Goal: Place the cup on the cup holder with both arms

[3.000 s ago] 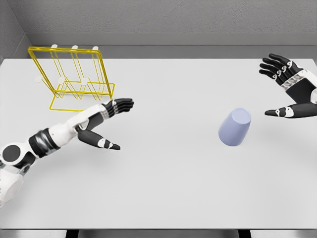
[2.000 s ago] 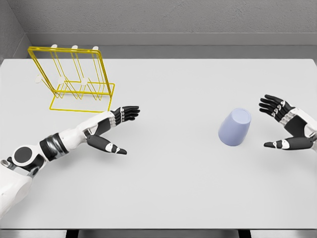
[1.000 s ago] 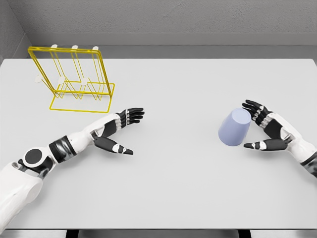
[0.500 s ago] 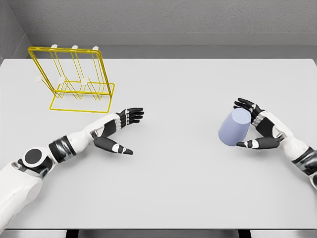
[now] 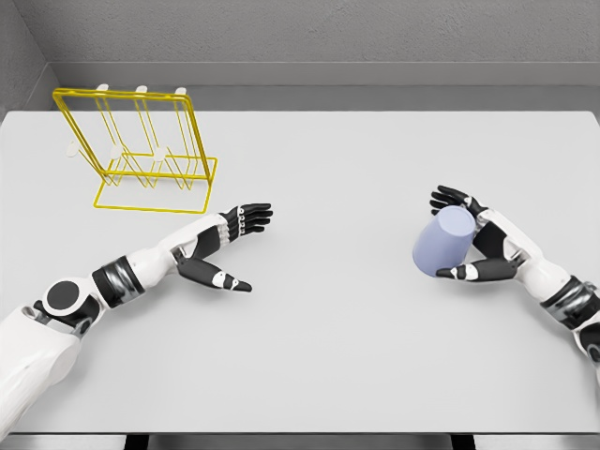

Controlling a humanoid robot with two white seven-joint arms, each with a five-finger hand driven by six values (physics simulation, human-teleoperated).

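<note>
A pale lilac cup (image 5: 442, 240) stands upside down on the white table (image 5: 328, 337) at the right. My right hand (image 5: 439, 234) brackets it, with the fingers (image 5: 448, 198) curving past its far side and the thumb (image 5: 469, 272) along its near side; the hand looks open, not clamped. The yellow wire cup holder (image 5: 122, 92) stands at the far left with nothing on its pegs. My left hand (image 5: 249, 249) hovers open just in front and to the right of the holder, palm toward the middle of the table.
A grey wall runs along the table's far edge and left side. The table's right edge is close behind my right forearm (image 5: 553, 286). Only the holder and the cup are on the table.
My right hand came down and leftward from the far right and now has fingers and thumb on either side of the cup. The left hand crept slightly right, then held still. The cup has not moved.
</note>
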